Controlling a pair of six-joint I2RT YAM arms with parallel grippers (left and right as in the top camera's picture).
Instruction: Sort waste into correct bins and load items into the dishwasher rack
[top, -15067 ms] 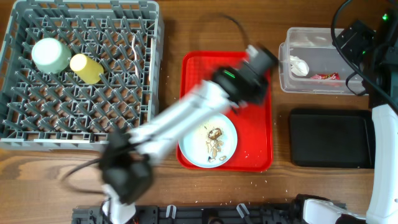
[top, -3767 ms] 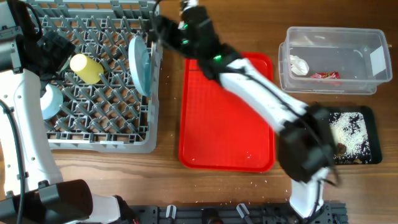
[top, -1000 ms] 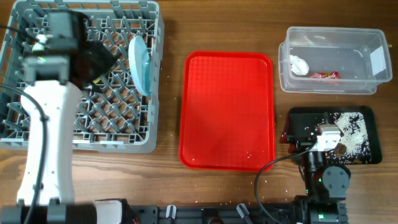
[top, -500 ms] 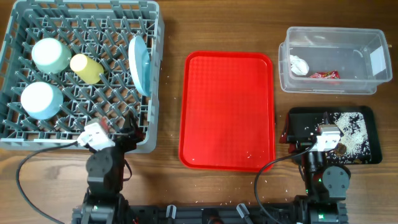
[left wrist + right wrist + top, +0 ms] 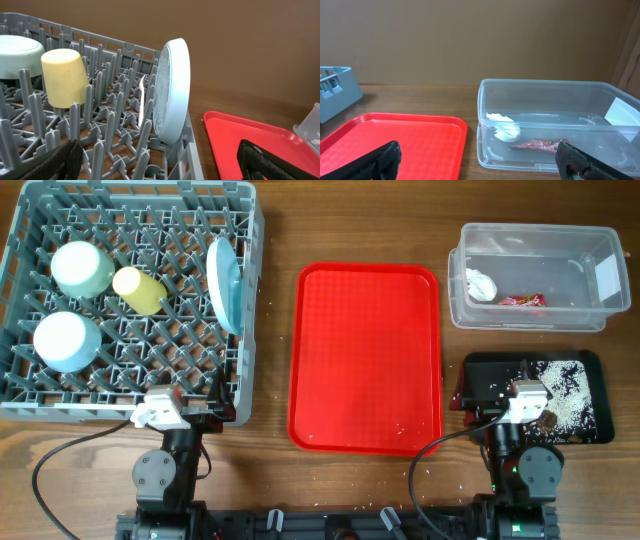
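The grey dishwasher rack [image 5: 40, 395] fills the left of the table. It holds the pale green bowl [image 5: 82, 268], the yellow cup [image 5: 139, 289], the light blue bowl [image 5: 66, 341] and the plate [image 5: 225, 285], which stands on edge. In the left wrist view the plate [image 5: 171, 90] and cup [image 5: 63, 77] stand among the pegs. The clear tub [image 5: 580, 240] holds the white napkin [image 5: 482, 284] and red wrapper [image 5: 522, 301]. Crumbs [image 5: 562, 395] lie in the black bin [image 5: 485, 375]. My left gripper [image 5: 190, 412] sits open at the rack's front edge. My right gripper [image 5: 500, 405] is open over the black bin's near side. Both are empty.
The flat red serving tray [image 5: 367, 358] lies bare in the middle, between rack and bins. The wood is bare near its front right corner. Both arms are folded at the table's front edge, cables looping beside them.
The left arm has drawn back from over the rack and folded down at the front edge, uncovering the cup and bowls. The right arm has not moved.
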